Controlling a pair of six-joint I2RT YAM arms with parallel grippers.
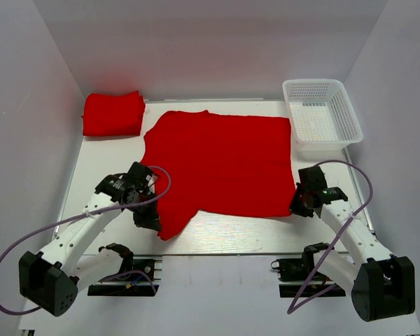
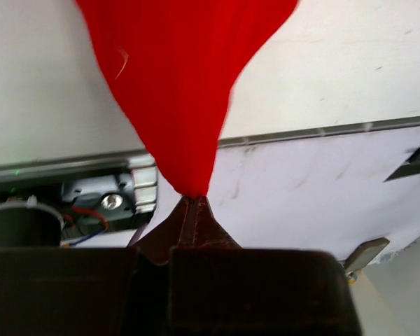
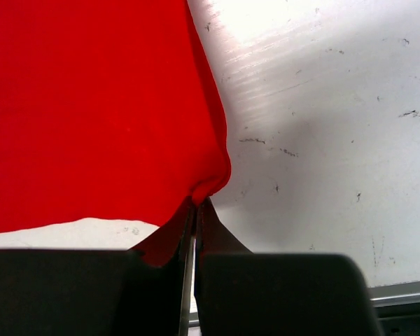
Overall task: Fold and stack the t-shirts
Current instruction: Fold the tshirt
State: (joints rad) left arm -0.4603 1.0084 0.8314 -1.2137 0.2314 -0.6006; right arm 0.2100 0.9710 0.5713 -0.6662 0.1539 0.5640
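Note:
A bright red t-shirt (image 1: 224, 161) lies spread across the white table. A folded red t-shirt (image 1: 113, 113) rests at the back left. My left gripper (image 1: 148, 218) is shut on the spread t-shirt's near-left corner; in the left wrist view the cloth (image 2: 182, 91) hangs taut from my left gripper (image 2: 194, 199). My right gripper (image 1: 299, 204) is shut on the same t-shirt's near-right corner; in the right wrist view the red hem (image 3: 105, 112) bunches between the closed tips of the right gripper (image 3: 199, 201).
A white mesh basket (image 1: 322, 112) stands at the back right. The table's metal front edge (image 2: 322, 131) runs just in front of the left gripper, with the arm base hardware (image 2: 105, 199) below it. White walls enclose the table on three sides.

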